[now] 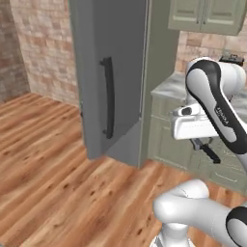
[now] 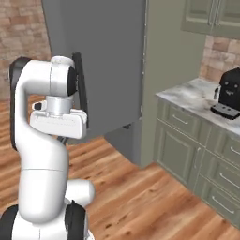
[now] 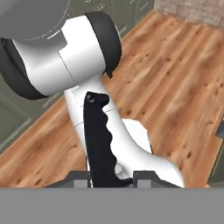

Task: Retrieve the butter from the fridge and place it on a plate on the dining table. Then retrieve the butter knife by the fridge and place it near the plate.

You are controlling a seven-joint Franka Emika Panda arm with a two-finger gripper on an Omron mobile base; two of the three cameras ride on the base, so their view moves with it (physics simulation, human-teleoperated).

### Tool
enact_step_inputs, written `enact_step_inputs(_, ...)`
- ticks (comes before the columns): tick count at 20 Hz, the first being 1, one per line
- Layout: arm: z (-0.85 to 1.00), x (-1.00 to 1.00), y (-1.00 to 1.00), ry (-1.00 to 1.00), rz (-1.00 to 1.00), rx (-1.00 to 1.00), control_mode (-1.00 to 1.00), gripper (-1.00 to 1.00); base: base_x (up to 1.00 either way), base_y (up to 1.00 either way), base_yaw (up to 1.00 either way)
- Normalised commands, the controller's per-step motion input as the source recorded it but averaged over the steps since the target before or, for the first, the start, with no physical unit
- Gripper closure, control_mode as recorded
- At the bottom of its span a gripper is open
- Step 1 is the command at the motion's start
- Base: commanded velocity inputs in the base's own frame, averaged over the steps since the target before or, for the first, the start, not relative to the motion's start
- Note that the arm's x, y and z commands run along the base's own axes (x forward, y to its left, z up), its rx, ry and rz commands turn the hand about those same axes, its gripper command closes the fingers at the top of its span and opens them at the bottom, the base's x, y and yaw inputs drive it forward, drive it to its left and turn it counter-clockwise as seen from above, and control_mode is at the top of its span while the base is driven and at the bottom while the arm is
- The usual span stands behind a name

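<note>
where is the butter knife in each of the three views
Left base view: the butter knife hangs as a dark sliver under the white hand, right of centre, before the green cabinets.
Right base view: I cannot make it out; the arm covers that spot.
Hand view: bottom centre, its black handle rises from the shut gripper.
Shared landmark: the fridge, its dark bar handle in both base views.

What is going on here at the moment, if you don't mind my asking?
The robot's gripper is shut on the butter knife, its black handle sticking out from between the fingers. The arm is folded back over the wooden floor beside the fridge, whose door stands ajar.
</note>
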Motion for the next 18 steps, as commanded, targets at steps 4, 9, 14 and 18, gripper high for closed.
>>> enact_step_inputs(4,0.00,0.00,0.00,0.00,0.00,0.00,1.00,1.00,-0.90,0.21,0.55)
enact_step_inputs(9,0.00,0.00,0.00,0.00,0.00,0.00,1.00,1.00,-0.31,0.20,0.50)
enact_step_inputs(14,0.00,0.00,0.00,0.00,0.00,0.00,1.00,1.00,0.24,0.18,0.36)
enact_step_inputs(18,0.00,0.00,0.00,0.00,0.00,0.00,1.00,1.00,0.45,0.02,0.26)
